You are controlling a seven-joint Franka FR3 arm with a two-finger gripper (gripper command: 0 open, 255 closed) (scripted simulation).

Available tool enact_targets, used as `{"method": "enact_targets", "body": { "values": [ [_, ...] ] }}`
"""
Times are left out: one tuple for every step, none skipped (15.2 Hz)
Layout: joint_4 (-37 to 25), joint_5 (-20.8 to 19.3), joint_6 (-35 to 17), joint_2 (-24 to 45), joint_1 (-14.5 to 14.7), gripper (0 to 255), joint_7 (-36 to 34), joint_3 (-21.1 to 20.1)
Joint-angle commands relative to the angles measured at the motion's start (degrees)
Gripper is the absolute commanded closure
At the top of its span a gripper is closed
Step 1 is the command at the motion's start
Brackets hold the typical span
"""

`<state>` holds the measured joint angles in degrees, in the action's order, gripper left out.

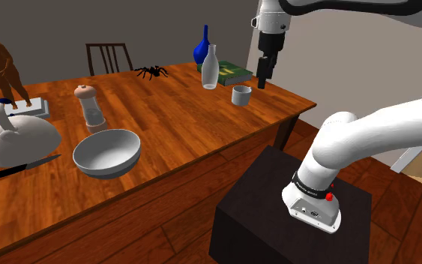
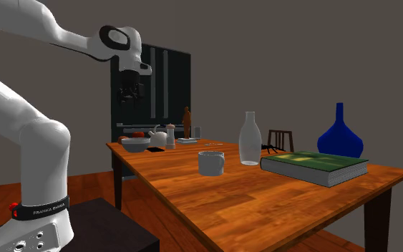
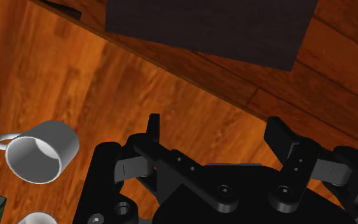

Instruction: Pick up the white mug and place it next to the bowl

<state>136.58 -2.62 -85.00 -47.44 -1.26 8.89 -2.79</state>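
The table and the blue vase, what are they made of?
The table looks like wood: reddish-brown planks with grain lines, slightly glossy. The blue vase seems glass or glazed ceramic, smooth and shiny; I can't tell which.

The arm [image 1: 366, 131] is glossy white, with rounded links and dark joints. A black band [image 2: 42, 210] with white lettering rings its base, beside a red button [image 1: 329, 196]. The gripper [image 3: 215, 127] is all black, its linkages dotted with round screws [image 3: 224, 190].
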Motion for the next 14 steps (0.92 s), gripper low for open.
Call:
{"method": "enact_targets", "body": {
  "values": [
    [0.0, 0.0, 0.0, 0.0, 0.0, 0, 0.0, 0.0],
    [0.3, -0.6, -1.6, 1.2, -0.4, 0, 0.7, 0.8],
    [0.5, -1.2, -3.2, 2.4, -0.8, 0, 1.3, 1.6],
    [0.7, -1.8, -4.8, 3.7, -1.1, 0, 2.0, 2.4],
    [0.8, -2.3, -6.4, 5.1, -1.5, 0, 2.6, 3.2],
    [0.8, -2.8, -8.0, 6.6, -1.8, 0, 3.3, 4.0],
    [0.7, -3.3, -9.6, 8.1, -2.2, 0, 3.9, 4.8],
    [0.6, -3.7, -11.1, 9.6, -2.6, 0, 4.5, 5.6],
    [0.3, -4.1, -12.7, 11.2, -2.9, 0, 5.2, 6.3],
    [0.0, -4.5, -14.2, 12.9, -3.2, 0, 5.8, 7.1],
    [-0.3, -4.8, -15.6, 14.6, -3.5, 0, 6.4, 7.9],
    [-0.8, -5.1, -17.1, 16.4, -3.8, 0, 7.0, 8.6],
    [-1.3, -5.3, -18.5, 18.2, -4.0, 0, 7.7, 9.4],
    [-1.9, -5.4, -19.9, 20.0, -4.3, 0, 8.3, 10.1]
  ]
}}
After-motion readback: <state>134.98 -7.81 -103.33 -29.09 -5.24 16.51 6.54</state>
